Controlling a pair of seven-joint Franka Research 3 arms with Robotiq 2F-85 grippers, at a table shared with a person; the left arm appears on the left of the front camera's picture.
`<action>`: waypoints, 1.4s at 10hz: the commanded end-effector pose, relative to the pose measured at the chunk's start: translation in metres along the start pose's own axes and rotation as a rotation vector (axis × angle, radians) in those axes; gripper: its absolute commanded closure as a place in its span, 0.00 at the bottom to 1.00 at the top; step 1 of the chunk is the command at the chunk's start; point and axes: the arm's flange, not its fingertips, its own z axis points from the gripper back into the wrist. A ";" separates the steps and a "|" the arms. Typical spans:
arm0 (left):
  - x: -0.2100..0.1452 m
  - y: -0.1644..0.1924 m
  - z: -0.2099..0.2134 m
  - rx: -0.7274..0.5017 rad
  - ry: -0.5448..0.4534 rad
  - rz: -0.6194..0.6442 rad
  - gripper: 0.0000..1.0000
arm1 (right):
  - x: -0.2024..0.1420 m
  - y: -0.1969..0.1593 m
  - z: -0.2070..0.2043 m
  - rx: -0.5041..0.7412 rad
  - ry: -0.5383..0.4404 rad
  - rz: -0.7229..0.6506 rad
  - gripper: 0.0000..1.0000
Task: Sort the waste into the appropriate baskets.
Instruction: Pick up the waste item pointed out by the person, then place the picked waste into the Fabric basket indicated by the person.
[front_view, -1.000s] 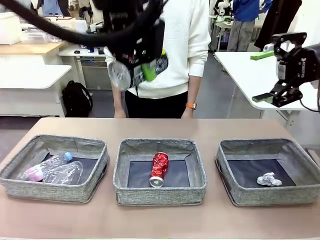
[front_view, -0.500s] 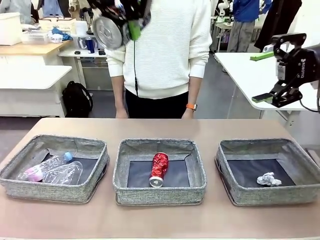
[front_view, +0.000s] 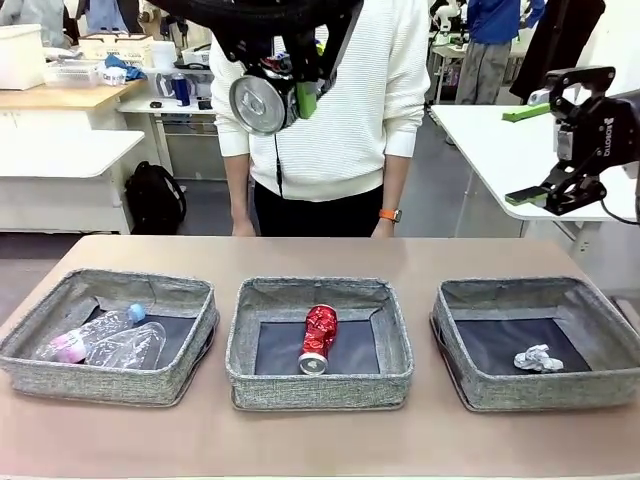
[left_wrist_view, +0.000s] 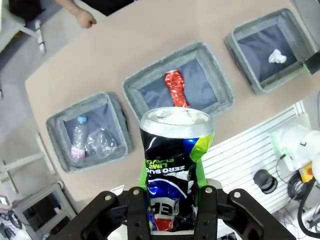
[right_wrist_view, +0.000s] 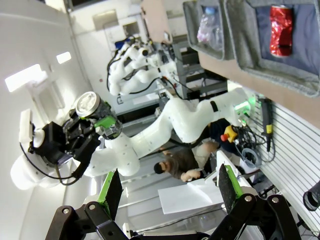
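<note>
Going left to right: the left basket already has the clear bottle with blue cap and the clear plastic cup, the middle basket has the crushed red can lying lengthwise front to back, and the right basket has the crumpled white paper ball. The left gripper is clamped on the crushed black can, held high with the middle basket almost directly below, so it's probably just a drop down from there; the label reads "ZERO SUGAR" and "LIME". The right gripper hangs off to the far right with its jaws wide apart, holding nothing.

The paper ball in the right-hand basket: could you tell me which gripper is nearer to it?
Right. The right gripper hangs high above the paper ball; the left gripper, holding the black can, is above the middle basket.
</note>
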 end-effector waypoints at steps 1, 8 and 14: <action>-0.005 0.005 0.006 0.015 -0.014 0.004 0.63 | 0.000 0.002 0.000 0.019 0.005 0.019 0.00; -0.005 0.005 0.006 0.015 -0.014 0.004 0.63 | 0.000 0.002 0.000 0.019 0.005 0.019 0.00; -0.005 0.005 0.006 0.015 -0.014 0.004 0.63 | 0.000 0.002 0.000 0.019 0.005 0.019 0.00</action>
